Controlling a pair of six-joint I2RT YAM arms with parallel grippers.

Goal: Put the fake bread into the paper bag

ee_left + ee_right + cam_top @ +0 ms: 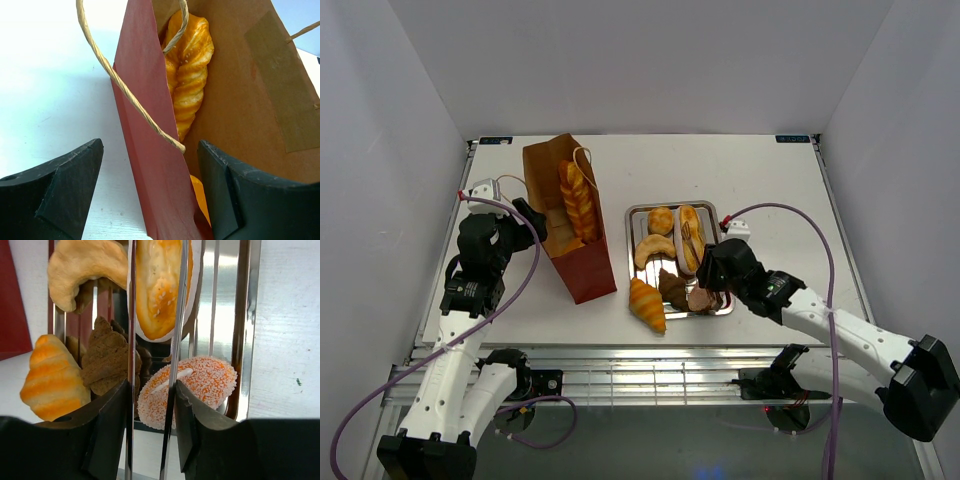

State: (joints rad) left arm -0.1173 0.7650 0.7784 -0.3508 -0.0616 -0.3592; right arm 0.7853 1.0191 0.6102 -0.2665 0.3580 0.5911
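The red paper bag (582, 262) stands open left of centre with a braided golden loaf (578, 200) leaning inside, which also shows in the left wrist view (187, 75). My left gripper (532, 228) is open, its jaws straddling the bag's left wall (145, 150) without pinching it. My right gripper (712, 268) is shut on slim metal tongs (131, 315), whose arms straddle a sesame-topped oval loaf (160, 285). Below them lie a pinkish sprinkled roll (187, 390) and a dark brown pastry (107, 360).
The silver tray (722, 216) right of the bag holds several pastries, including a pale croissant (653, 247) and a round roll (661, 219). An orange striped croissant (647, 304) lies on the table at the tray's near left corner. The bag's cord handle (125, 90) hangs between my left fingers.
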